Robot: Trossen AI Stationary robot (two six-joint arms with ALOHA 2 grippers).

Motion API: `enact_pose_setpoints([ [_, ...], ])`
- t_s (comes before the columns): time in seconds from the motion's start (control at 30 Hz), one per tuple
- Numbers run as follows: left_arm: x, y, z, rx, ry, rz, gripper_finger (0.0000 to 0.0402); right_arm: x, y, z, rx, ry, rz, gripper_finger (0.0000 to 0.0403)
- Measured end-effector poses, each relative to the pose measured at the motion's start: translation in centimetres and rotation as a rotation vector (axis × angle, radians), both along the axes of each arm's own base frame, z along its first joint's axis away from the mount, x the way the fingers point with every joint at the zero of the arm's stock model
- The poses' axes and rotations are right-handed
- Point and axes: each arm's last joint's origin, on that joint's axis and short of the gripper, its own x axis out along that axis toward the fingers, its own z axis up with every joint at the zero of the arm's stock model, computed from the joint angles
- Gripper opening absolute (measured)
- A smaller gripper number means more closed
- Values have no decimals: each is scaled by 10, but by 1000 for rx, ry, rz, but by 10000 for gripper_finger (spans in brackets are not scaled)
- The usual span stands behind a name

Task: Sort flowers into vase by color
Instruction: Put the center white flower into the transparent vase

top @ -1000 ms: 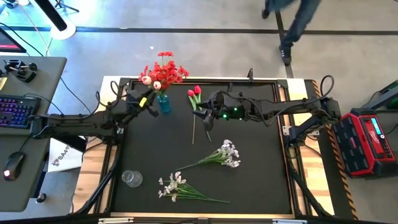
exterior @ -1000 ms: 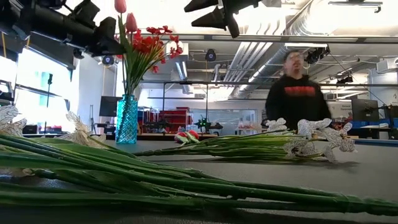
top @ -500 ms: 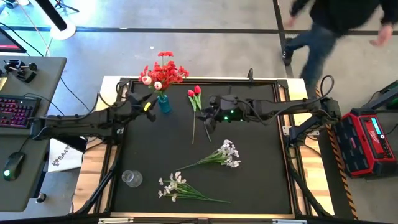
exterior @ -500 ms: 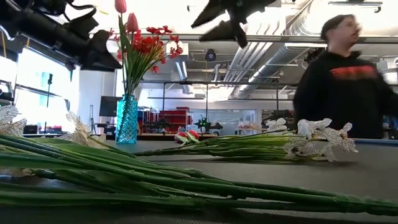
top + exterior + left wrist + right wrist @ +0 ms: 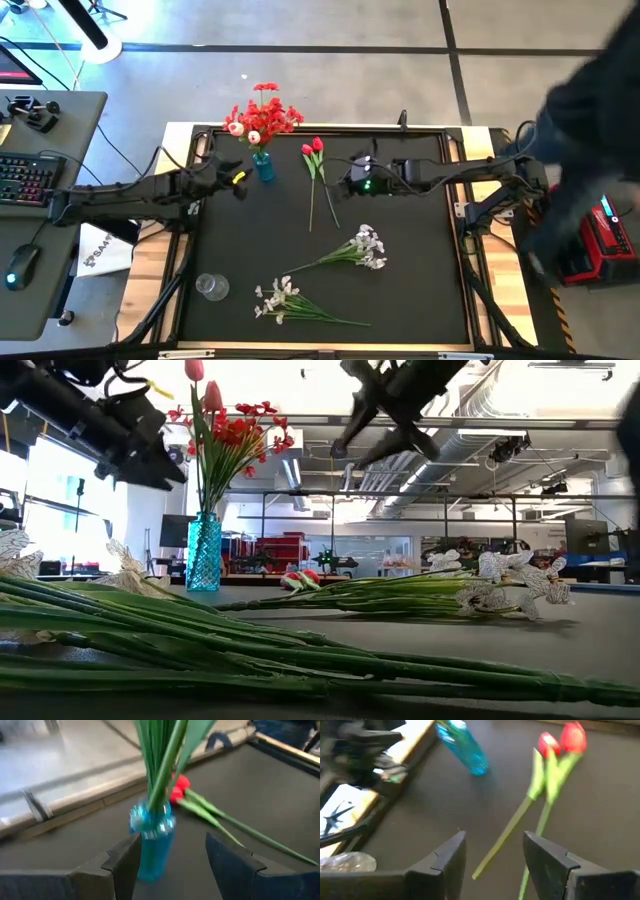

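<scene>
Red tulips (image 5: 560,750) beyond right end effector (image 5: 495,857)

Left arm (image 5: 130,190): dark, slender linked segments, black cabling running loosely alongside the links; a small yellow marking is showing near the wrist. Left gripper (image 5: 170,865): two matte black fingers (image 5: 125,865), blocky and angular, with flat faceted inner faces and bevelled edges.

Right arm (image 5: 460,175): same dark finish, black cables looping over the joints; a small green indicator light is glowing on the wrist housing. Right gripper (image 5: 495,857): two matte black fingers (image 5: 547,855), wedge-shaped with chamfered tips, matching the left pair.

In the low view both arms are appearing as black angular silhouettes.
</scene>
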Motion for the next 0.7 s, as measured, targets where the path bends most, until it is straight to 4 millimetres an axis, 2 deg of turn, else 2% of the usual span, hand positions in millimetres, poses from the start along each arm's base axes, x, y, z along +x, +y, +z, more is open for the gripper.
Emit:
enact_pose_setpoints([
  [0.17, -1, -4, -6, -133, 0, -97, 209, -6, 1, -23, 115, 158, -129, 181],
  [0.3, 0, -8, -7, -263, -31, -204, 209, 0, 12, -44, 252, 243, -98, 181],
  [0.5, 4, -22, -8, -377, -24, -453, 209, 9, 49, -67, 374, 294, -126, 181],
  [0.6, 6, -32, -8, -349, 18, -626, 209, 11, 68, -70, 394, 266, -150, 181],
  [0.7, 8, -40, -9, -327, 43, -726, 209, 13, 87, -67, 408, 190, -149, 181],
])
